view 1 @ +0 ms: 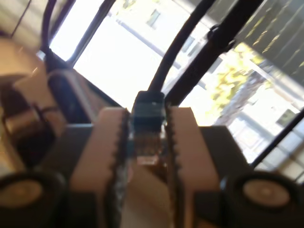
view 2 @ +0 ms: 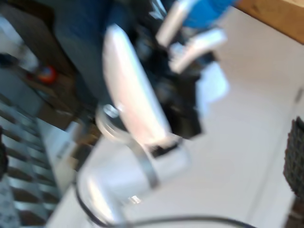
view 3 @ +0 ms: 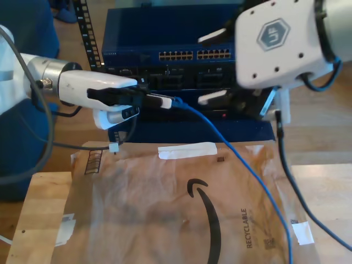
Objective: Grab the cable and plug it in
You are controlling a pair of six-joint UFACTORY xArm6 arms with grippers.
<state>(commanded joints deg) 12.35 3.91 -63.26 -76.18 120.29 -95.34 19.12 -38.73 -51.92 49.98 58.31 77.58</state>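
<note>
My first gripper is closed on the plug of the cable, its two ridged pads pressing the plug from both sides. In the first wrist view the clear tip of the plug sits between the pads and the dark boot sticks out past them, with the cord running away towards bright windows.

In the exterior view this gripper comes in from that view's left on a white arm and holds the plug level, just in front of a dark blue network box. From the plug the bright blue cord arcs down towards the exterior view's right, across a brown paper mailer lying on a wooden table. Two rows of ports sit higher on the box front than the plug, towards the exterior view's right.

My second gripper is wide open. The second wrist view is badly blurred, showing a white arm and a dark shape at one edge. A large white arm stands at the exterior view's upper right.

The step in hand looks like passing the plug to my second gripper. To do it well I would keep the grip firm, hold the plug still, wait for the second gripper to close on it, and only then let go, without letting the trailing cord drag it sideways
</note>
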